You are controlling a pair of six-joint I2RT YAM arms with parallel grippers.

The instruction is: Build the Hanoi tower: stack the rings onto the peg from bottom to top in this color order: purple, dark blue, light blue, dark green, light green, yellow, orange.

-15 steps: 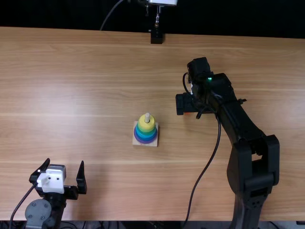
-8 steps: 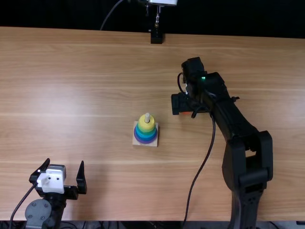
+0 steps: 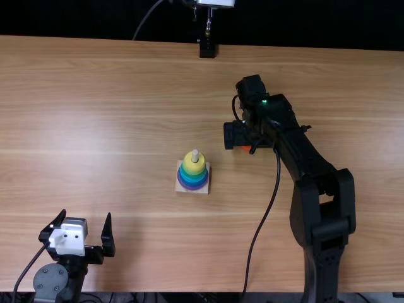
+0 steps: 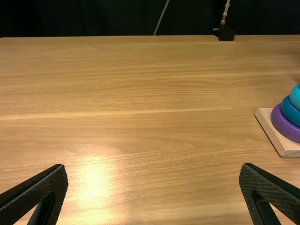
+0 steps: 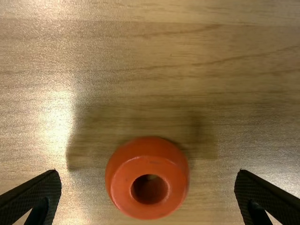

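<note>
My left gripper (image 3: 86,231) rests at the lower left of the top view, open and holding nothing; in its wrist view the left gripper (image 4: 153,187) has wide-apart fingers. Right of the table's middle, the right gripper (image 3: 247,146) is low over the orange ring (image 3: 246,148), partly covering it. The right wrist view has the orange ring (image 5: 148,178) lying flat, hole up, between the open fingers of the right gripper (image 5: 148,187), touching neither. Rings stack on the peg (image 3: 195,155) with purple lowest, then blues and greens, and the yellow ring (image 3: 194,165) on top.
The stack's square wooden base (image 3: 181,189) stands near the middle of the table (image 3: 113,113), between the two grippers. A black stand (image 3: 207,49) is at the far edge. A cable hangs beside the right arm.
The right arm has shifted left in the top view, its gripper moving slightly toward the stack, and more of the orange ring shows. The left arm and the stack have kept still.
</note>
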